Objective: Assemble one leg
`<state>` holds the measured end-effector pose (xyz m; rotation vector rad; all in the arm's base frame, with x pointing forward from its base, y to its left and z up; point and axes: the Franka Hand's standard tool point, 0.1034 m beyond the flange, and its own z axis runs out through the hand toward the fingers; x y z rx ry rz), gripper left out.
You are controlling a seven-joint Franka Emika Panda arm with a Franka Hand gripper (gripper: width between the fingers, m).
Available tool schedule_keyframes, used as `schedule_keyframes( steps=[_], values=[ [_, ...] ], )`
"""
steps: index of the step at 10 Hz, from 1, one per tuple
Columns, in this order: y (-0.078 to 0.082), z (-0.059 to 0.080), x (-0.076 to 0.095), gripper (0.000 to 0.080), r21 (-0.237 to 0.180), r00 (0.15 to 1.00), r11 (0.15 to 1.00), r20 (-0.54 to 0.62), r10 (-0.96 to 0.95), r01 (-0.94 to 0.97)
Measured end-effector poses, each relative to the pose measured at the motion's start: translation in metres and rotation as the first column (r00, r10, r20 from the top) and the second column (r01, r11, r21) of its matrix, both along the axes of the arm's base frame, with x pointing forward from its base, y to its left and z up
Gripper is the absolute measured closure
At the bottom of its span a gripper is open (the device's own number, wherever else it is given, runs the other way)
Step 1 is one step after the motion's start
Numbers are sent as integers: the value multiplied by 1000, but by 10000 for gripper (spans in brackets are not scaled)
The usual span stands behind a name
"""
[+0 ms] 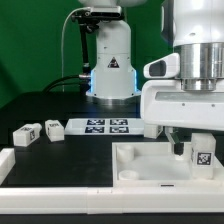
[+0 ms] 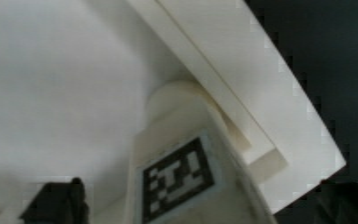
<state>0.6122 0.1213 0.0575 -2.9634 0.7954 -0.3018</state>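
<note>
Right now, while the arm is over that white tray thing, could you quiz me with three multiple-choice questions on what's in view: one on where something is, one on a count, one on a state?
1. Where is the leg that the gripper is handling?
A. On the marker board
B. At the tabletop's corner toward the exterior view's right
C. Off the table

2. How many loose legs lie on the black table at the exterior view's left?
A. Two
B. Five
C. None

3. How does the handled leg stand?
A. Flat on its side
B. Upside down on the black cloth
C. Upright against the tabletop

Answers: 1 B, the tagged leg sits under the gripper at that corner. 2 A, one leg and another lie side by side. 3 C, the wrist view shows the leg upright in the corner.
</note>
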Motion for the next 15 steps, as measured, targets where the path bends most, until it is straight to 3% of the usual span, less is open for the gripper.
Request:
schedule_keyframes(
  steps=[2, 4, 5, 6, 8, 9, 12, 15],
  values=[
    [1, -1, -3, 151, -57, 972, 970, -9, 235, -235],
    [1, -1, -5, 151, -91, 935, 930, -22, 355, -355],
    [1, -1, -5, 265, -89, 939, 934, -23, 344, -345],
    [0, -1, -5, 265, -90, 939, 935, -23, 344, -344],
    [0, -2, -5, 511, -90, 939, 934, -23, 344, -345],
    [0, -2, -5, 511, -90, 939, 935, -23, 344, -344],
    [0, -1, -5, 511, -61, 978, 976, -12, 206, -207],
    [1, 0, -4, 509, 25, 974, 973, 1, -229, 228]
  ],
)
